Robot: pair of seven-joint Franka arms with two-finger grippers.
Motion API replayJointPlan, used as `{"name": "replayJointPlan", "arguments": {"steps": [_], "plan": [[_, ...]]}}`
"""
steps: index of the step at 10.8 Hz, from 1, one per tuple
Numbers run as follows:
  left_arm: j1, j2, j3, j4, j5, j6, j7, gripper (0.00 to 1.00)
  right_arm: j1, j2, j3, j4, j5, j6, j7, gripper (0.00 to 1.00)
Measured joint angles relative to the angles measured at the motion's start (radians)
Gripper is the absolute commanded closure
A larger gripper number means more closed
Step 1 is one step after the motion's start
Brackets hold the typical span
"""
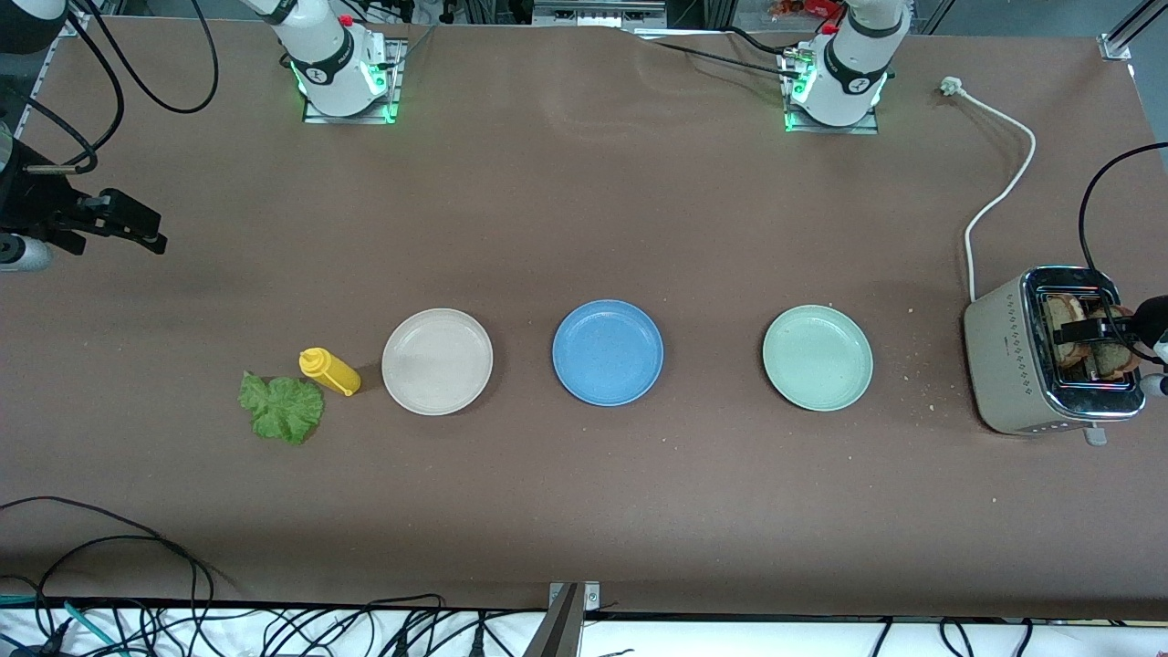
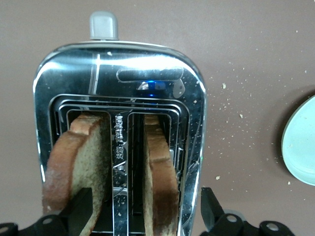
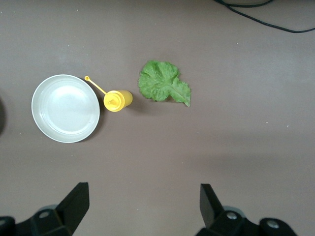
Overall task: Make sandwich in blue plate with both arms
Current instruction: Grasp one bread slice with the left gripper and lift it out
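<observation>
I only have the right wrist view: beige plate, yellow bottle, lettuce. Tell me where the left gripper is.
Observer: The left gripper is over the toaster, at the left arm's end of the table, fingers open.
Operator: Report what's in the toaster.
Observer: Two toast slices stand upright, one in each slot. The fingers straddle only one, gripping neither.
Operator: Locate the blue plate.
Observer: The blue plate sits empty between the beige plate and a mint-green plate.
Operator: Give me the right gripper's state.
Observer: The right gripper is open, holding nothing, above bare table.

Bare blue plate [image 1: 608, 352]; 2 toast slices [image 2: 78, 162] upright in toaster [image 2: 118, 83].
</observation>
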Motion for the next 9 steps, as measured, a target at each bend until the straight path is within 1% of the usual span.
{"name": "replayJointPlan", "arguments": {"steps": [1, 3, 4, 5, 9], "plan": [[0.007, 0.001, 0.000, -0.003, 0.000, -0.009, 0.000, 0.41, 0.000, 0.000, 0.000, 0.000, 0.000, 0.000, 0.000, 0.00], [0.014, 0.001, 0.000, -0.013, 0.000, -0.029, 0.000, 0.80, 0.000, 0.000, 0.000, 0.000, 0.000, 0.000, 0.000, 0.00], [0.014, 0.001, -0.001, -0.014, 0.000, -0.044, 0.000, 0.93, 0.000, 0.000, 0.000, 0.000, 0.000, 0.000, 0.000, 0.00], [0.013, 0.000, -0.004, -0.014, 0.000, -0.052, 0.000, 1.00, 0.000, 0.000, 0.000, 0.000, 0.000, 0.000, 0.000, 0.00], [0.013, 0.000, -0.008, -0.014, 0.000, -0.054, 0.000, 1.00, -0.004, 0.000, -0.004, 0.000, 0.000, 0.000, 0.000, 0.00]]}}
